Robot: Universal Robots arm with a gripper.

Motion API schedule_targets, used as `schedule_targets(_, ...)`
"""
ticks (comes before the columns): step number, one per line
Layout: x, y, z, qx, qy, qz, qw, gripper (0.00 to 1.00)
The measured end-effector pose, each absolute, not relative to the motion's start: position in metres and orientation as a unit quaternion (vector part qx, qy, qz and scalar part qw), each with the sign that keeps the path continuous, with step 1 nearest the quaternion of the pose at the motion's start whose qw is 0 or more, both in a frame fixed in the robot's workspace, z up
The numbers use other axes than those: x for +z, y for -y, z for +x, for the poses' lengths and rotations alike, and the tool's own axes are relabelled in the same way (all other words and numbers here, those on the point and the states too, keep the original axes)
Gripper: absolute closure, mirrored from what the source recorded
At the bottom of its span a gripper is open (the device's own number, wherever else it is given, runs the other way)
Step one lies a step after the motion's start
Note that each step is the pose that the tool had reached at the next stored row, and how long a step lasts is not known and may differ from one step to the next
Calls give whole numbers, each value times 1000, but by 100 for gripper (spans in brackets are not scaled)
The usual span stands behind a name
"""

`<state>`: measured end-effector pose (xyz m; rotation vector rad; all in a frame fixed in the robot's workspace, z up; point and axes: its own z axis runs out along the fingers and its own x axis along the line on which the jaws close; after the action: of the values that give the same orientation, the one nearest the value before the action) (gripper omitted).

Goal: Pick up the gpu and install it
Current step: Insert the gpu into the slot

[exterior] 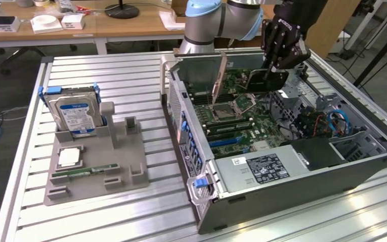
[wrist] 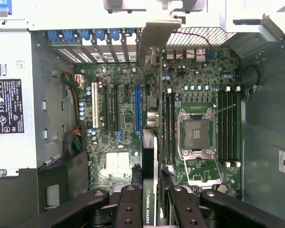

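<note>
My gripper [exterior: 278, 69] hangs above the open computer case [exterior: 180, 126], shut on the gpu [exterior: 264, 80], a thin dark card. In the wrist view the gpu [wrist: 150, 164] stands edge-on between the black fingers [wrist: 128, 209], and my gripper [wrist: 149, 205] clamps it near its labelled end. Its metal bracket [wrist: 156, 33] points toward the case's rear slot openings. The card hovers over the motherboard [wrist: 118, 118], just beside the long blue slot [wrist: 137, 108] and roughly parallel to it. I cannot tell whether its lower edge touches a slot.
On the exterior view's left a grey holder [exterior: 123, 161] carries a silver hard drive [exterior: 72, 115], a square chip [exterior: 69, 157] and a green RAM stick [exterior: 86, 170]. The power supply [exterior: 261, 169] fills the case's near end. Drive bays and cables [exterior: 334, 123] sit on the exterior view's right.
</note>
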<state>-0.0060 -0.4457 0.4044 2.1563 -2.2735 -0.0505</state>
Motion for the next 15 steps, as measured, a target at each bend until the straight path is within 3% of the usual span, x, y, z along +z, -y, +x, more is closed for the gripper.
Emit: schedule_targets(15, 394, 446, -6, -15, 725, 688, 3, 74)
